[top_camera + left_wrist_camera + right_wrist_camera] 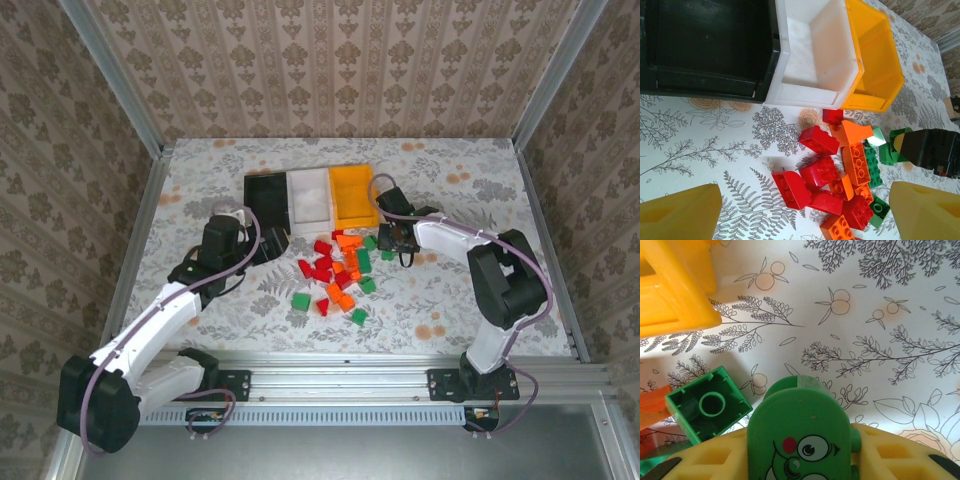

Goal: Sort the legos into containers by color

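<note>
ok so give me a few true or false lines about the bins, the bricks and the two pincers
1. The white bin sits at one end of the row. False: it stands between the black bin and the orange-yellow bin.
2. The white bin is empty. True.
3. The left pincer is shut on a brick. False: it is open, holding nothing.
4. The right pincer grips a green face brick. True.
5. Some loose bricks are blue. False: they are red, orange and green.
</note>
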Action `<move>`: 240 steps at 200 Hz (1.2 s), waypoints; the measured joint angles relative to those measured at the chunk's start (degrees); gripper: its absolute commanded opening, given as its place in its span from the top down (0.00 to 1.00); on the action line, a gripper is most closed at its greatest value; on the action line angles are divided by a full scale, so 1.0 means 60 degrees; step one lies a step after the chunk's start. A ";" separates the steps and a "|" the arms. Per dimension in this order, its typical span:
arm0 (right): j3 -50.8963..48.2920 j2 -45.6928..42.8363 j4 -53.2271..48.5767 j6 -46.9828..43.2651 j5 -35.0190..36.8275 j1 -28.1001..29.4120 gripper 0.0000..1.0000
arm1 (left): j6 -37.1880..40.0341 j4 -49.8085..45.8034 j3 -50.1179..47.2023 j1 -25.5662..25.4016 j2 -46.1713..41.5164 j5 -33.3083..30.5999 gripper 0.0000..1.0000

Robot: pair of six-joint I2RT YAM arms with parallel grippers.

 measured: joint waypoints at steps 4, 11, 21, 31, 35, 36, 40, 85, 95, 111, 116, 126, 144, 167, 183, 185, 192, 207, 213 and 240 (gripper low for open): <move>0.0000 -0.0055 -0.0011 0.0000 0.0018 0.0015 0.64 | -0.0004 0.0000 0.0000 -0.0004 0.0000 0.0000 0.11; 0.0000 -0.0193 -0.0040 -0.0004 0.0055 0.0029 0.64 | -0.0029 0.0007 0.0000 -0.0004 0.0000 0.0000 0.11; 0.0011 -0.0455 -0.0098 -0.0007 0.0102 0.0055 0.63 | -0.0087 0.0051 -0.0004 0.0000 0.0022 0.0015 0.10; 0.0124 -0.0685 -0.0215 -0.0011 0.0135 0.0080 0.63 | -0.0219 0.0178 -0.0029 0.0000 0.0069 0.0073 0.08; 0.0229 -0.0732 -0.0259 -0.0033 0.0138 0.0095 0.63 | -0.0284 0.0317 -0.0066 -0.0004 0.0117 0.0117 0.08; 0.0251 -0.0739 -0.0270 -0.0033 0.0138 0.0095 0.63 | -0.0295 0.0346 -0.0073 0.0000 0.0120 0.0120 0.08; 0.0408 -0.0754 -0.0306 -0.0047 0.0138 0.0106 0.63 | -0.0375 0.0484 -0.0124 -0.0004 0.0182 0.0182 0.08; 0.3668 0.0823 -0.0688 -0.0739 0.0313 0.0375 0.62 | -0.1209 0.1530 -0.0710 0.0000 0.1228 0.1129 0.07; 0.4546 0.1555 -0.0790 -0.0947 0.0368 0.0433 0.62 | -0.1268 0.1548 -0.0747 0.0000 0.1228 0.1249 0.07; 0.5643 0.2605 -0.1013 -0.1242 0.0503 0.0492 0.60 | -0.1293 0.1555 -0.0754 0.0000 0.1064 0.1341 0.07; 0.5890 0.2903 -0.1096 -0.1326 0.0521 0.0503 0.59 | -0.1293 0.1537 -0.0761 0.0000 0.0947 0.1341 0.07; 0.6295 0.3344 -0.1402 -0.1453 0.0568 0.0521 0.58 | -0.1293 0.1523 -0.0809 0.0000 0.0685 0.1337 0.06; 0.7009 0.4003 -0.1898 -0.1625 0.0612 0.0535 0.50 | -0.1293 0.1523 -0.1009 0.0000 0.0127 0.1330 0.05; 0.7537 0.4284 -0.2310 -0.1807 0.0725 0.0535 0.38 | -0.1293 0.1501 -0.1206 0.0000 -0.0189 0.1330 0.05; 0.7686 0.4273 -0.2412 -0.1821 0.0783 0.0535 0.35 | -0.1293 0.1432 -0.1231 0.0073 -0.0215 0.1341 0.05; 0.7690 0.4273 -0.2412 -0.1825 0.0787 0.0535 0.35 | -0.1293 0.1417 -0.1231 0.0084 -0.0215 0.1341 0.05; 0.7694 0.4255 -0.2419 -0.1821 0.0794 0.0535 0.35 | -0.1293 0.1399 -0.1231 0.0146 -0.0215 0.1337 0.05; 0.7657 0.4182 -0.2452 -0.1821 0.0812 0.0550 0.36 | -0.1293 0.1366 -0.1231 0.0233 -0.0211 0.1341 0.05; 0.7533 0.4062 -0.2415 -0.1818 0.0816 0.0561 0.36 | -0.1293 0.1366 -0.1231 0.0240 -0.0211 0.1341 0.05; 0.5778 0.2473 -0.2065 -0.1687 0.0878 0.0579 0.43 | -0.1286 0.1373 -0.1231 0.0127 -0.0098 0.1359 0.06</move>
